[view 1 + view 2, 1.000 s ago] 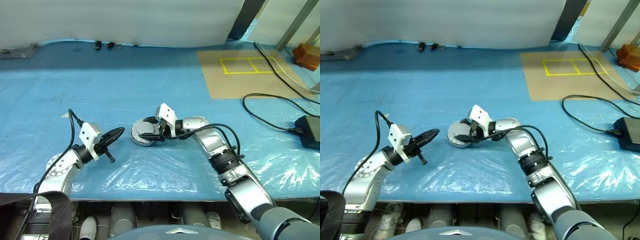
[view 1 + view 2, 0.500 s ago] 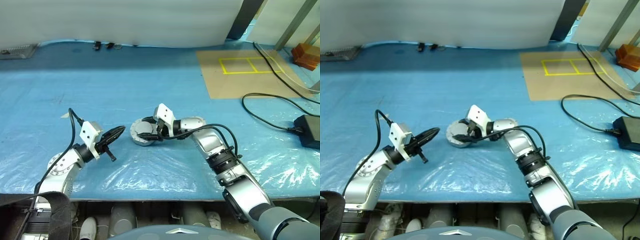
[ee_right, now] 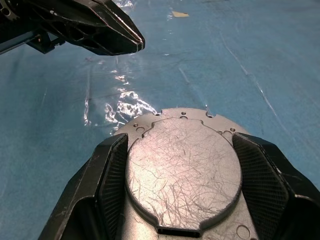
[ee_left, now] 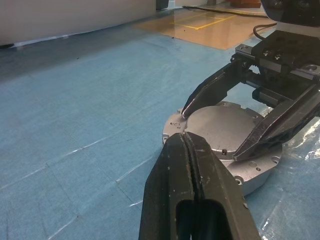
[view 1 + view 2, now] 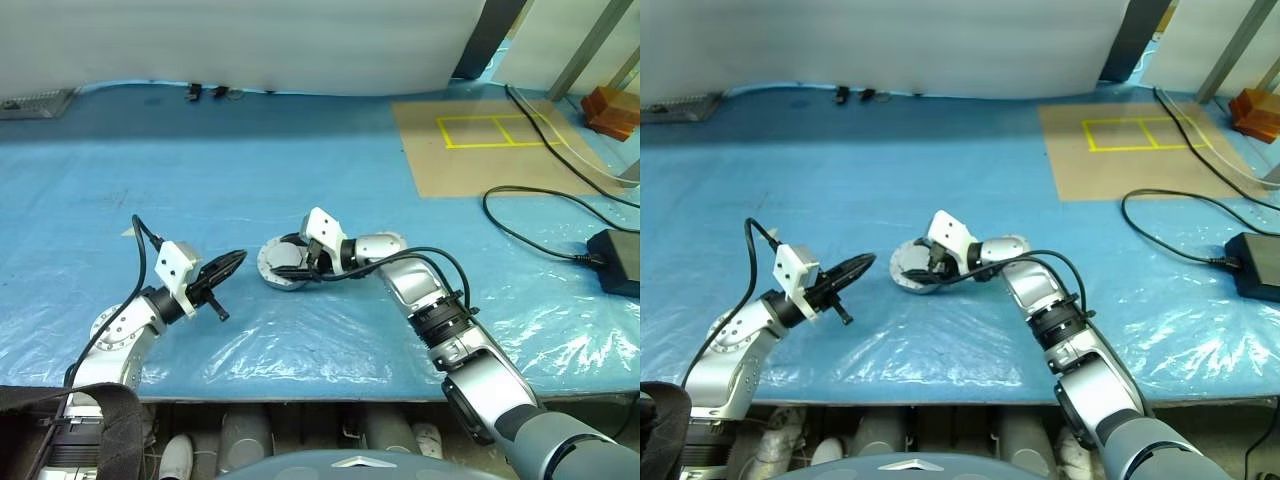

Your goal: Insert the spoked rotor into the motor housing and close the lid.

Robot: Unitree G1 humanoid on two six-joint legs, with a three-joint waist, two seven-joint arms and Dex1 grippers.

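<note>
The motor housing (image 5: 268, 268) is a round silver cup on the blue table, topped by a flat scratched lid (image 3: 182, 170). My right gripper (image 5: 286, 259) reaches in from the right and is shut on the lid, one black finger against each side of the raised disc. The housing's flange (image 3: 150, 122) shows beyond the fingers. My left gripper (image 5: 238, 258) is shut and holds nothing. It hovers just left of the housing with its tip (image 4: 184, 137) close to the rim. The spoked rotor is hidden.
Crinkled clear plastic covers the blue table (image 5: 300, 340) near the front edge. A brown board with yellow tape (image 5: 480, 145) lies at the back right. A black cable (image 5: 540, 235) runs to a black box (image 5: 618, 260) at the right edge.
</note>
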